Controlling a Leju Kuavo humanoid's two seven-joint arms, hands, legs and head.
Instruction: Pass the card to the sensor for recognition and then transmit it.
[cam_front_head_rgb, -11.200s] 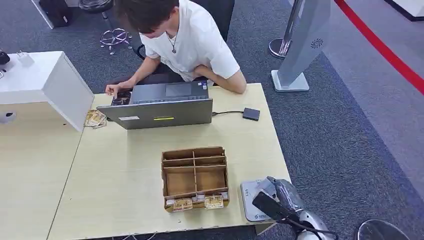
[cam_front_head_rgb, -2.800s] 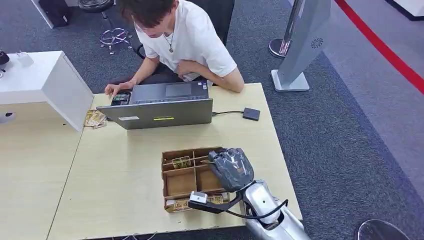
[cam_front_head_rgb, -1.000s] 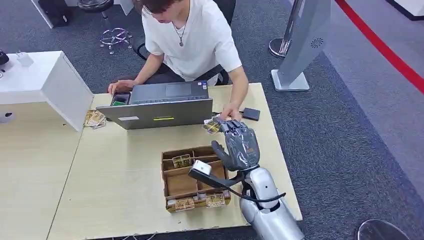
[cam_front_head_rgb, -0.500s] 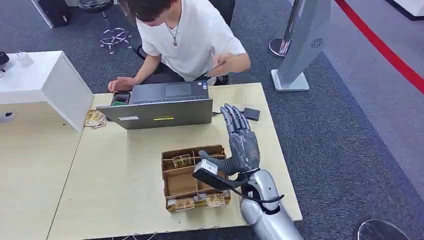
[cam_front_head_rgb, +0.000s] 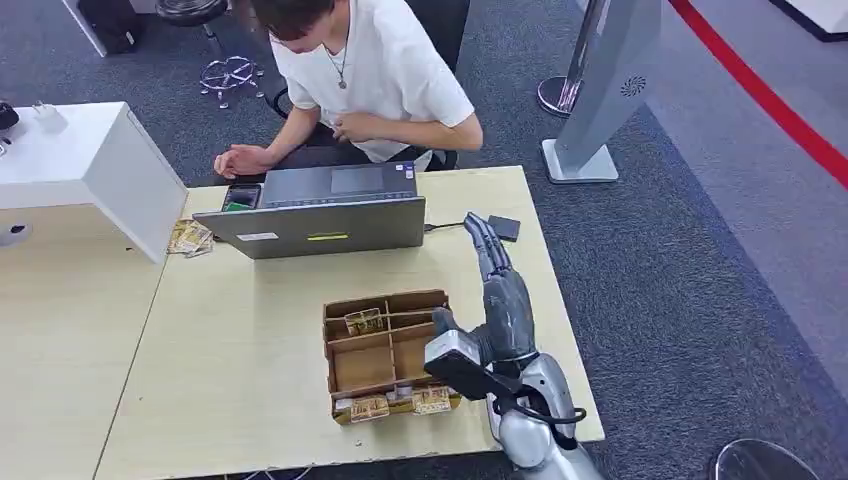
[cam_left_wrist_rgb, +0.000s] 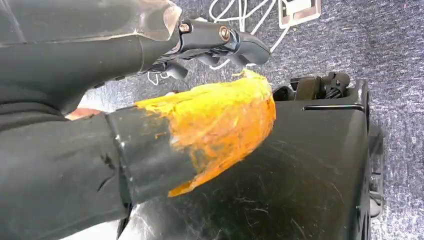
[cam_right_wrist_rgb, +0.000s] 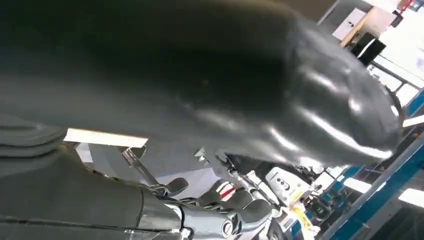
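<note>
The head view looks forward and steeply down from high on the robot onto the desk, its right hand rising from the lower edge; the left wrist view sits close behind its own hand, facing the carpeted floor. The right wrist view, nearly pressed against its hand, faces outward across the room; the hand is what it shares with the head view.

One laptop, one wooden organizer, one person.
</note>
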